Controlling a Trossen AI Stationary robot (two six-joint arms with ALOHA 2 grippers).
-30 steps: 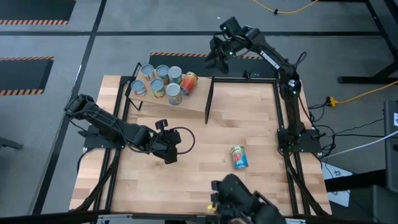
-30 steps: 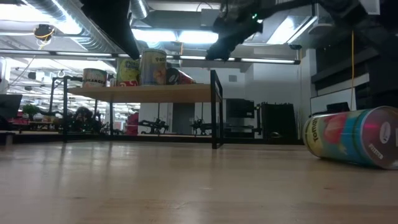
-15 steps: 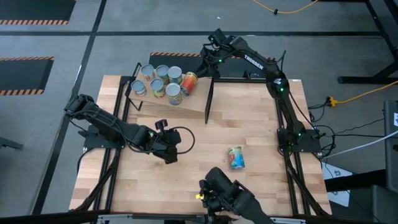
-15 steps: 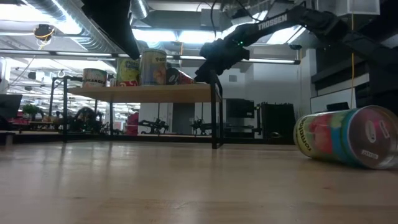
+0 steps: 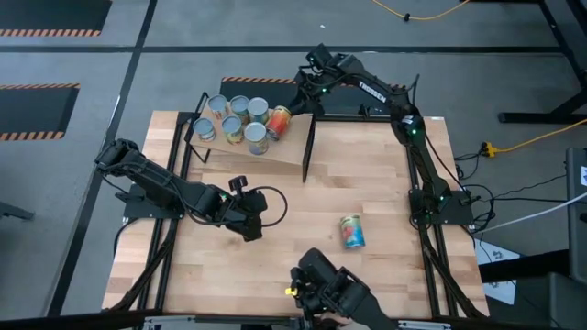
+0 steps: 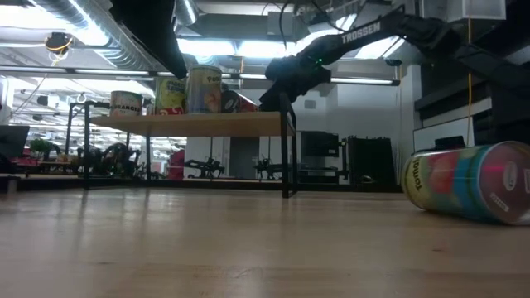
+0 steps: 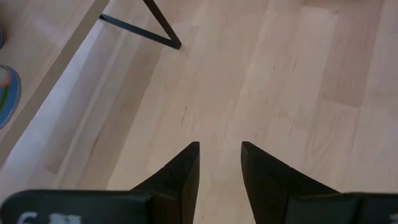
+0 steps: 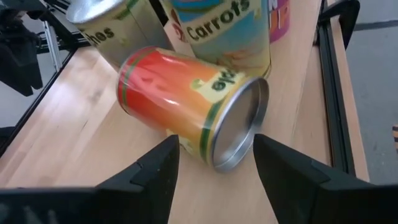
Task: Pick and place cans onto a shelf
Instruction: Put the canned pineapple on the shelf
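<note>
Counter carries the shelf w/ seven cans at its far-left corner. Right tool, fingers apart, sits just off a tipped red-orange can (not gripping). Left tool hovers mid-counter, open, empty. Stray can lies front-right.

Eight cans, one shelf, two claws.

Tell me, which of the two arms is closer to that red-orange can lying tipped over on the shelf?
The right. The right gripper is open just in front of the tipped can on the shelf. The left gripper hovers over the table, well away from the shelf.
</note>
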